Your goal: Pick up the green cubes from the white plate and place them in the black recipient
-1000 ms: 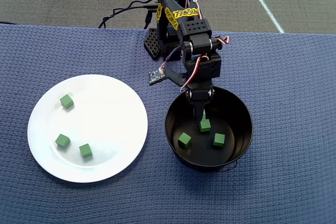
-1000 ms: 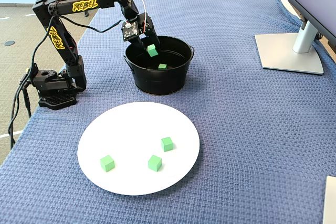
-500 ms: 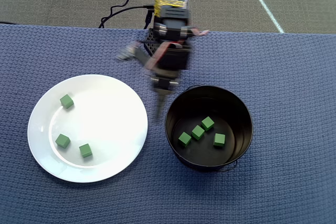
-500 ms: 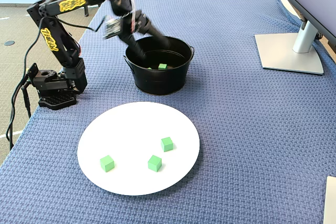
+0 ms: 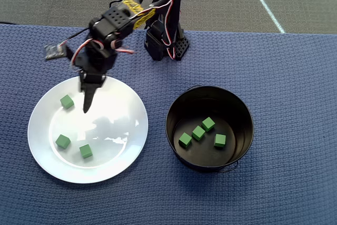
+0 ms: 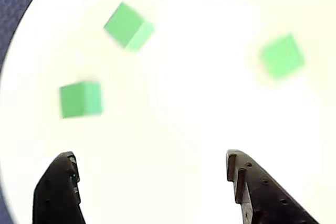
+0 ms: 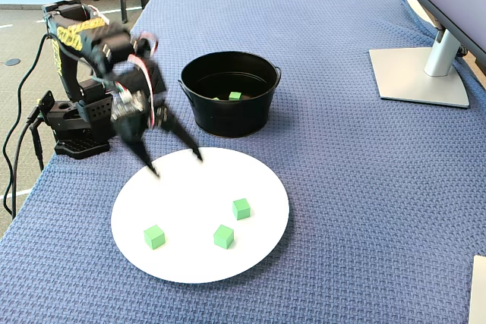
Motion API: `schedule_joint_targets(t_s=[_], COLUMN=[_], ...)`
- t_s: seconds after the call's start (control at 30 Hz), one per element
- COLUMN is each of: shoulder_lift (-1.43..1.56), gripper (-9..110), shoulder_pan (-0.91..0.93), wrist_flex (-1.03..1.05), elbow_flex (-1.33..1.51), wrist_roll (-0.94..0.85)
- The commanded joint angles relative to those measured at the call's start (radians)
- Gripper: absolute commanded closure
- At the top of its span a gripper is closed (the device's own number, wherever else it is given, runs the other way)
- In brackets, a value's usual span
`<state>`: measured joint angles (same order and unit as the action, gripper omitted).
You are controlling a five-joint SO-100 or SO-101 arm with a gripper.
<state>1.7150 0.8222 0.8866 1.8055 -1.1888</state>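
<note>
Now your gripper [image 7: 176, 165] hangs spread and empty over the white plate [image 5: 126, 146], where three green cubes [image 5: 62, 141] wait while four lie in the black recipient [image 5: 245, 130], so next I'd pick one cube, straddle it and pinch.

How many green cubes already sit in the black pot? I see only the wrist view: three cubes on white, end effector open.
Observer: Four green cubes lie on the bottom of the black pot.
Operator: Where is it from the plate?
Observer: In the overhead view, right of the white plate, apart from it.
Operator: Where is the end effector?
Observer: In the fixed view, the end effector is over the plate's far edge, blurred.
</note>
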Motion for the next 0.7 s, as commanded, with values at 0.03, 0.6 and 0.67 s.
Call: schedule_joint_targets(t_s=[0.03,0.6,0.67], shoulder_lift=[-0.078,-0.342,-0.357], gripper=[71,71,71], shoulder_pan=[0.095,0.219,0.219], wrist_flex=[-0.164,-0.147,-0.158], elbow_flex=[0.032,-0.179,-0.169], wrist_roll=[-0.453,-0.670,-0.670])
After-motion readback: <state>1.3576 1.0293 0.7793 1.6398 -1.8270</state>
